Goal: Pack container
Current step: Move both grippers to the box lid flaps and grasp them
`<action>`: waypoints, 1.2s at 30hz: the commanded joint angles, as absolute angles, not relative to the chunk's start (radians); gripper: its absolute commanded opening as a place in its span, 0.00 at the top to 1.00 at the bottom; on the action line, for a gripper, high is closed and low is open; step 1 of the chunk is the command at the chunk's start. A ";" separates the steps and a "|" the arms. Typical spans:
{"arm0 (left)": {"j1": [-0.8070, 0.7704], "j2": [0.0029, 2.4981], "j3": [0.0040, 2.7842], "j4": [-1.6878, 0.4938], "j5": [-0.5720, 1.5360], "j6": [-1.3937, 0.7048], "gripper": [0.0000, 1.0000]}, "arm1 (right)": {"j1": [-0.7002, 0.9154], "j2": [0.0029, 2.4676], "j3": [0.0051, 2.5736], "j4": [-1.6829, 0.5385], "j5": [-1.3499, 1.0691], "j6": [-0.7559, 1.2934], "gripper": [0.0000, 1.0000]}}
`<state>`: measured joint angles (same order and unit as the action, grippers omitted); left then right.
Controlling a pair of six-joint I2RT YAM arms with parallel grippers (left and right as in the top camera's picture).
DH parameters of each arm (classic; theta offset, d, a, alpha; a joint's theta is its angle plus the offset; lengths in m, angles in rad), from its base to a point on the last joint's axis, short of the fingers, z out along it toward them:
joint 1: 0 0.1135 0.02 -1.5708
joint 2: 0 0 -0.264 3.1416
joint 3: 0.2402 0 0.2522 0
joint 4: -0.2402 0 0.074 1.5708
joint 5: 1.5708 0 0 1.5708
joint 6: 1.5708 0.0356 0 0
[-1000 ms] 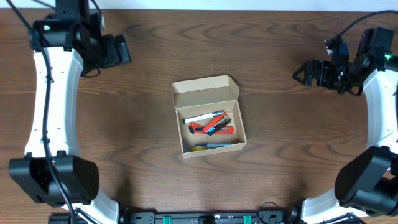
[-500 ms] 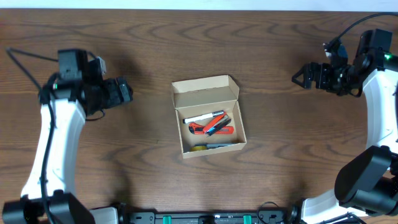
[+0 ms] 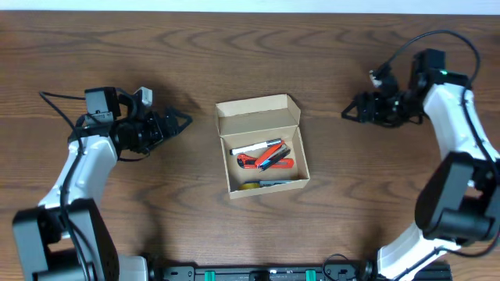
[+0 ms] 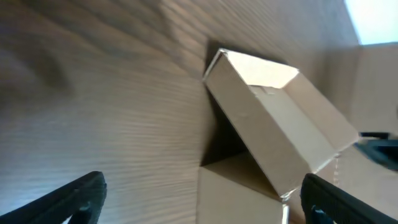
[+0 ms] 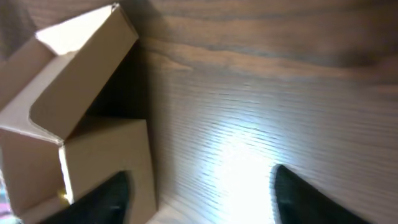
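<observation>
Cardboard box [image 3: 273, 186] looks loaded (red tool [image 3: 264, 162], maybe pens), lid flap [image 3: 258, 115] up, L gripper [image 3: 184, 121] & R gripper [image 3: 346, 113] flanking, jaws apart, empty; closing's left.

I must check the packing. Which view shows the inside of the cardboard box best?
Overhead: it looks straight down into the open cardboard box, showing a red tool and a white marker. Both wrist views show mostly its outer walls and raised lid from the side.
</observation>
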<state>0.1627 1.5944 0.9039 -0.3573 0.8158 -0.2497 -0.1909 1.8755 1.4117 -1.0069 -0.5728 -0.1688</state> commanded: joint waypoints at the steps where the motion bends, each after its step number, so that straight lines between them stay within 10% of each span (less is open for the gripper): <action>1: 0.170 1.657 0.903 -0.329 0.936 -0.293 0.00 | -0.141 1.924 1.403 -1.000 -0.618 -0.161 0.50; 5: 0.170 1.724 0.903 -0.301 0.962 -0.296 0.07 | -0.104 1.959 1.403 -0.972 -0.618 -0.144 0.76; 14: 0.170 1.835 0.903 -0.287 0.962 -0.295 0.27 | -0.071 1.987 1.403 -0.923 -0.617 -0.123 0.94; 21: 0.169 1.903 0.903 -0.255 0.962 -0.296 0.94 | -0.071 1.995 1.403 -0.903 -0.618 -0.096 0.99; 36: 0.072 1.909 0.903 -0.140 0.932 -0.419 0.94 | -0.053 2.087 1.403 -0.841 -0.682 -0.040 0.99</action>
